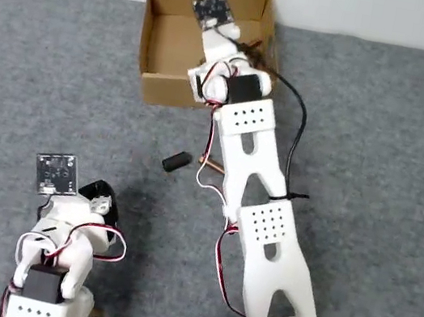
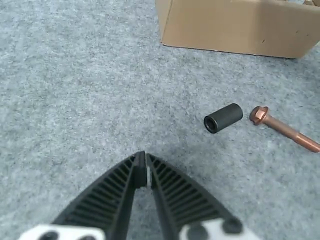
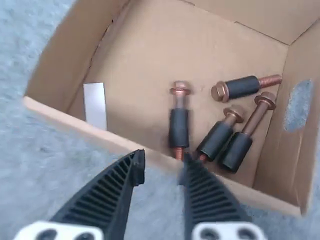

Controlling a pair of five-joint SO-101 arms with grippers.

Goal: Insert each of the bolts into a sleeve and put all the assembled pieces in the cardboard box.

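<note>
Currently: left pincer is fully closed with its tips pressed together, gripping nothing. It sits low over bare tabletop, toward the near left corner.

Right pincer is spread to a moderate gap and empty. It hangs over the cardboard box, about above the box's near wall.

Box sits at the far edge of the tabletop, about mid-width, open side up. Inside are four assembled pieces, each a copper bolt through a black sleeve, all lying flat on the box floor. One lies by itself around the middle. The other three are bunched toward one side wall: two side by side and touching, the third crosswise near their heads. A white strip also lies flat on the box floor, apart from the pieces.

Outstanding on the tabletop: one loose sleeve and one loose bolt. Both lie on their sides, roughly mid-tabletop, between the box and the left arm. The bolt's head points at the sleeve's end, just beside it; they do not touch. Bolt is not inserted. In the high view the right arm runs over that spot and its wiring covers part of the bolt.
</note>
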